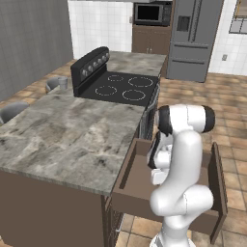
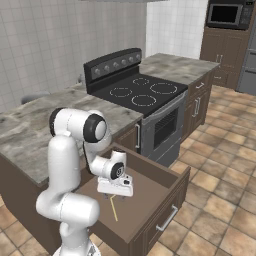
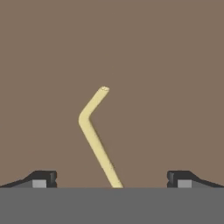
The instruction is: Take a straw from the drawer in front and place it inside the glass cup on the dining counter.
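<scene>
In the left base view, the white arm is folded down into the open drawer (image 1: pixel 130 173) beside the dining counter (image 1: pixel 67 135); the glass cup (image 1: pixel 62 82) is set at its far end. In the right base view, the gripper (image 2: pixel 107 196) is lowered over the straw (image 2: pixel 114 208) lying on the drawer floor. In the hand view, the fingertips (image 3: pixel 43 179) are spread wide, nothing gripped, the bent straw between them.

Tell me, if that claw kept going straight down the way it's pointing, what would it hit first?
Most likely the straw, lying on the drawer floor between the open gripper tips; otherwise the wooden floor itself. Depth is hard to judge.
</scene>
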Controlling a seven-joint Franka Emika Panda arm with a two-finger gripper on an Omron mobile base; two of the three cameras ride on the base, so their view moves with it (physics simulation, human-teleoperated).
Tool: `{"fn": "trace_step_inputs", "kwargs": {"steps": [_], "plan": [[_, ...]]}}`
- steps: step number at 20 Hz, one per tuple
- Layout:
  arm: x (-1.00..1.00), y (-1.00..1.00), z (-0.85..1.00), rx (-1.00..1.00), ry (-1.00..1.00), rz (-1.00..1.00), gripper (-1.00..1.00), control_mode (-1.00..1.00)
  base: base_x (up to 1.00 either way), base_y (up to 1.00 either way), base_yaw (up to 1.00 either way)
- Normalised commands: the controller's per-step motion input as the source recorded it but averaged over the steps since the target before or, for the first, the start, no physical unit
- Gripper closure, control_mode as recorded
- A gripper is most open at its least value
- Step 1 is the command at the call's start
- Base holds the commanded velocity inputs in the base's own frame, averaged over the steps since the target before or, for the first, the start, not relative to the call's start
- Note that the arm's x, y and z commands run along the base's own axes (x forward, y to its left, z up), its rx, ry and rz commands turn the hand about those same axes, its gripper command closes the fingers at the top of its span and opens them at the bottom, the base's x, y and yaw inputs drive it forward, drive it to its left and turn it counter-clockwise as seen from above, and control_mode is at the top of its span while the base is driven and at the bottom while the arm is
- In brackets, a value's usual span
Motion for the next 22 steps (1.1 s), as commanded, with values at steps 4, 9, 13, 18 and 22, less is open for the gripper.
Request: {"fn": "trace_step_inputs", "kwargs": {"steps": [4,9,13,18,22], "plan": [[0.25,0.00,-0.30,0.00,0.00,0.00,-1.00,-1.00,0.00,0.00,0.00],[0.03,0.00,-0.33,0.00,0.00,0.00,-1.00,-1.00,0.00,0.00,0.00],[0.00,0.00,-0.31,0.00,0.00,0.00,-1.00,-1.00,0.00,0.00,0.00],[0.00,0.05,-0.28,0.00,0.00,0.00,-1.00,-1.00,0.00,0.00,0.00],[-0.05,0.07,-0.32,-0.01,0.00,0.00,-1.00,-1.00,0.00,0.00,0.00]]}}
